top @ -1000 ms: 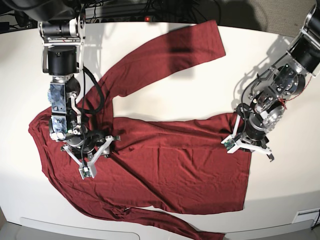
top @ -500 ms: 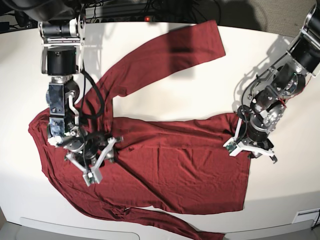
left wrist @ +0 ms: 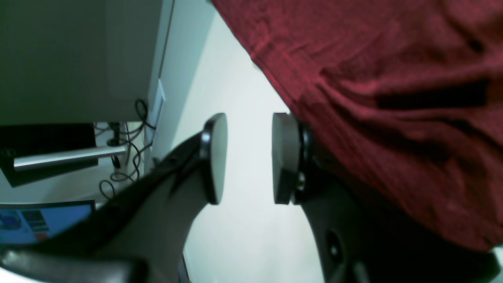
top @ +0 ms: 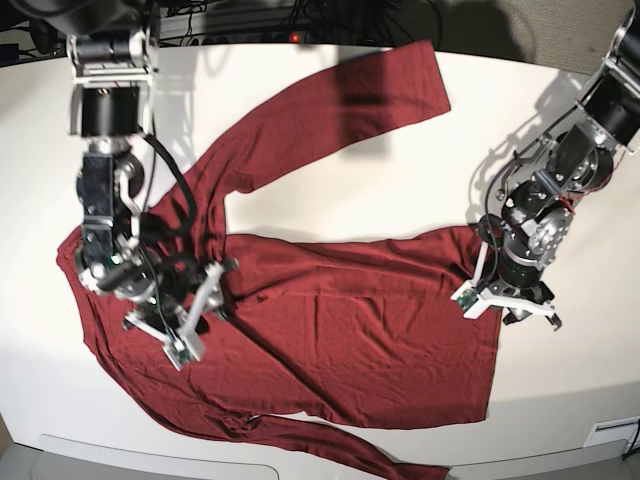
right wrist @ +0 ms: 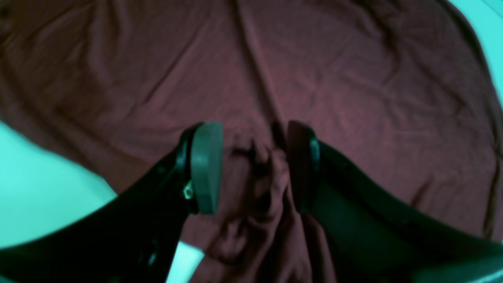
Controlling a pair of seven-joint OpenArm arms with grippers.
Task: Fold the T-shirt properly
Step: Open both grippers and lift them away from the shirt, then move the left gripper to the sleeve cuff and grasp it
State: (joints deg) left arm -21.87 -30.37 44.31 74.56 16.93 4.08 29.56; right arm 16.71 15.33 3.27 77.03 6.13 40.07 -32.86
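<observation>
The T-shirt (top: 330,320) is a dark red, long-sleeved garment of thin plain knit with no print, spread across the white table (top: 330,205) and creased all over with fine wrinkles. Its body lies with the long axis running left to right in the base view: the shoulder end sits at the left, the straight hem at the right. One sleeve stretches away from the left shoulder toward the far right, ending near the far edge of the table; the other trails along the near edge and runs off toward the near right. The right gripper (top: 165,315) stands over the left part of the shirt, its jaws partly apart with a small bunched ridge of cloth rising between the pads (right wrist: 206,167); the pads do not press on it. The left gripper (top: 508,305) stands at the right end of the shirt by the hem, jaws parted, with bare table showing between its fingertips (left wrist: 218,157) and nothing held. In the left wrist view the hem's edge (left wrist: 275,74) lies just beside the outer side of one finger.
</observation>
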